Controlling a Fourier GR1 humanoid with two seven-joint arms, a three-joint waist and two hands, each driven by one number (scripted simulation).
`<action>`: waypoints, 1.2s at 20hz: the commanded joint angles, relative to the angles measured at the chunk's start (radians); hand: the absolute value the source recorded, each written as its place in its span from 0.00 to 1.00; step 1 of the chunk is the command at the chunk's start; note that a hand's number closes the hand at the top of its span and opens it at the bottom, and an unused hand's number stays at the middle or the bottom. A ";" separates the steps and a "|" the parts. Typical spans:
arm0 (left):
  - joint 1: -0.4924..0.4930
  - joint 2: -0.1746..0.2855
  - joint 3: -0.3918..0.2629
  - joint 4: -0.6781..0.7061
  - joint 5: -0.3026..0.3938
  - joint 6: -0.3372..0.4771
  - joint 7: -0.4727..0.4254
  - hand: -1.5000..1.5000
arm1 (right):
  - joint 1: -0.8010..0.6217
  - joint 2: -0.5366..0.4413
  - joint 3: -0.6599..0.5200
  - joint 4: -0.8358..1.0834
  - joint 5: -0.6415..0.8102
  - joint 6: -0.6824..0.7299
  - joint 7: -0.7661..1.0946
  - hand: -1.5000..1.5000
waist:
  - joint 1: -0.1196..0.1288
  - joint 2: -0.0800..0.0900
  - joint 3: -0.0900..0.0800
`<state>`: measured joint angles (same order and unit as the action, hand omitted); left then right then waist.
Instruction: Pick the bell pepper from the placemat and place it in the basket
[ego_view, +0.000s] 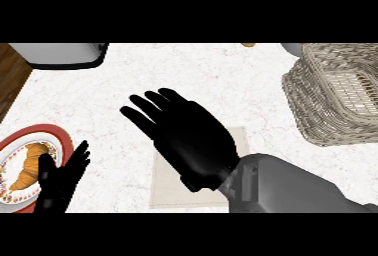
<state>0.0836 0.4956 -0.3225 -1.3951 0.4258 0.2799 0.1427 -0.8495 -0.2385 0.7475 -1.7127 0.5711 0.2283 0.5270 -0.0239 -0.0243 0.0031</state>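
Observation:
My right hand (184, 135) hovers open over the middle of the counter, fingers spread and pointing up-left, covering most of the beige placemat (240, 137). No bell pepper shows; the hand hides whatever lies on the mat beneath it. The wicker basket (332, 95) stands at the right edge, well to the right of the hand. My left hand (63, 182) rests open at the lower left, fingers up, beside the plate.
A red-rimmed plate (52, 135) with a croissant (29, 167) sits at the lower left. A grey appliance with a black base (63, 55) stands at the top left, next to the counter's wooden edge (11, 75). A small yellow object (249, 45) shows at the top.

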 joint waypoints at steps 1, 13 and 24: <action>-0.022 -0.018 -0.013 0.047 -0.008 0.000 0.034 0.50 | -0.142 -0.010 -0.051 -0.086 -0.090 0.280 0.186 0.00 | -0.008 0.009 -0.007; 0.001 -0.021 0.005 0.025 -0.017 -0.014 0.043 0.50 | -0.168 -0.096 -0.181 -0.217 -0.488 0.699 0.523 0.00 | 0.002 0.013 -0.005; -0.013 -0.073 0.009 0.056 -0.064 -0.041 0.033 0.50 | -0.030 -0.096 -0.174 -0.224 -0.411 0.637 0.429 0.00 | 0.021 0.023 -0.004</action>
<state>0.0763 0.4601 -0.2980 -1.3984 0.3777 0.2486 0.1621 -0.9263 -0.3478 0.5646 -1.9186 0.1240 0.8381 0.8988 -0.0055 -0.0084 0.0065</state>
